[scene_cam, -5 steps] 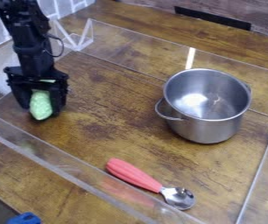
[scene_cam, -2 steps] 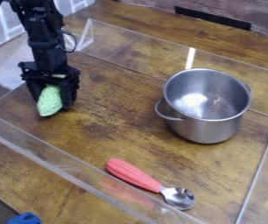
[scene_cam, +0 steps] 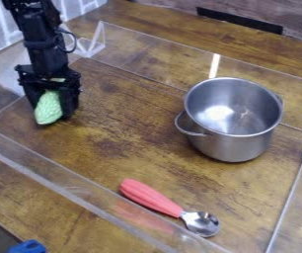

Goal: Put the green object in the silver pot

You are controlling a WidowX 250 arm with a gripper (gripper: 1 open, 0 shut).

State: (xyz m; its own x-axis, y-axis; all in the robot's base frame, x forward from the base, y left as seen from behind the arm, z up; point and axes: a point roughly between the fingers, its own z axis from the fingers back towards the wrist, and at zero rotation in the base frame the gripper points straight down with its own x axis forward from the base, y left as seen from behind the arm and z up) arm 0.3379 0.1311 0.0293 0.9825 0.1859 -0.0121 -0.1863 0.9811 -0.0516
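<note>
Gripper [scene_cam: 51,91], black and reaching in from the upper corner, has its fingers closed around the green object [scene_cam: 48,108], one to each side, from where I'm standing. The green object sits right at the fingertips, its lower end poking out beneath them (a knobbly little thing, rather like knitting). Well off to the gripper's right, as I look at it, stands the silver pot [scene_cam: 230,119], upright, its mouth facing up and one looped handle turned toward the gripper. Between the two runs a stretch of bare brown wooden tabletop [scene_cam: 127,114]. A clear, see-through edge [scene_cam: 95,193] slants across on the near side of the gripper, and the red-handled spoon [scene_cam: 171,207] lies nearer me than the gripper and to its right, bowl end farther from it. Nearer me still, below the gripper, a bit of something blue [scene_cam: 28,246] shows.
</note>
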